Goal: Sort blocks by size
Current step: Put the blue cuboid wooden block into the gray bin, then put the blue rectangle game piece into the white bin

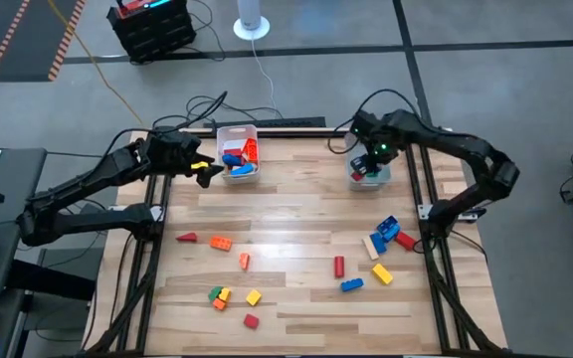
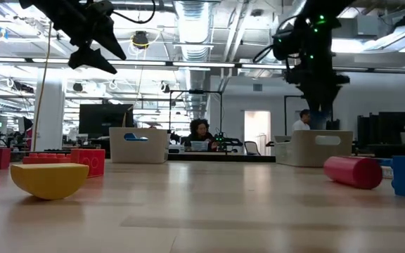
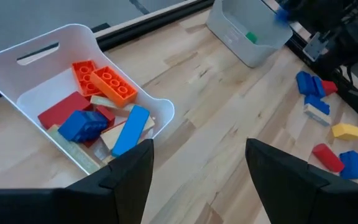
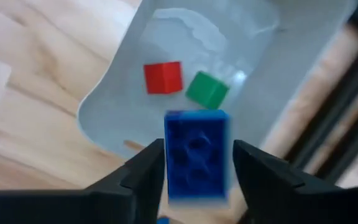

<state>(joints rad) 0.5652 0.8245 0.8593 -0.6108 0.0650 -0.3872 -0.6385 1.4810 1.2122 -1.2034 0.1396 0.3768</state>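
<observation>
A: High view first: where are the grippers?

B: Right gripper [image 1: 369, 164] hangs over the right bin [image 1: 370, 175] at the counter's [image 1: 296, 214] far right. Left gripper [image 1: 207, 167] sits just beside the left bin [image 1: 237, 154], at the far edge.

A: Is either holding anything?

B: In the right wrist view a blue block [image 4: 196, 154] sits between the right fingers [image 4: 143, 169], above the bin. Small gaps show on both sides of it, so it is being let go. The left gripper's fingers [image 3: 129, 168] stand wide with nothing between them.

A: What is in the bins?

B: Right bin: 1 red cube [image 4: 163, 78] and 1 green cube [image 4: 207, 89]. Left bin: long orange [image 3: 113, 86], red [image 3: 64, 110] and blue [image 3: 130, 129] blocks, piled together.

A: And the rest?

B: Loose blocks lie on the counter: a blue, red, tan and yellow cluster [image 1: 386, 239] near the right edge, and a spread toward the near left [image 1: 223, 295], well apart from both bins.
</observation>
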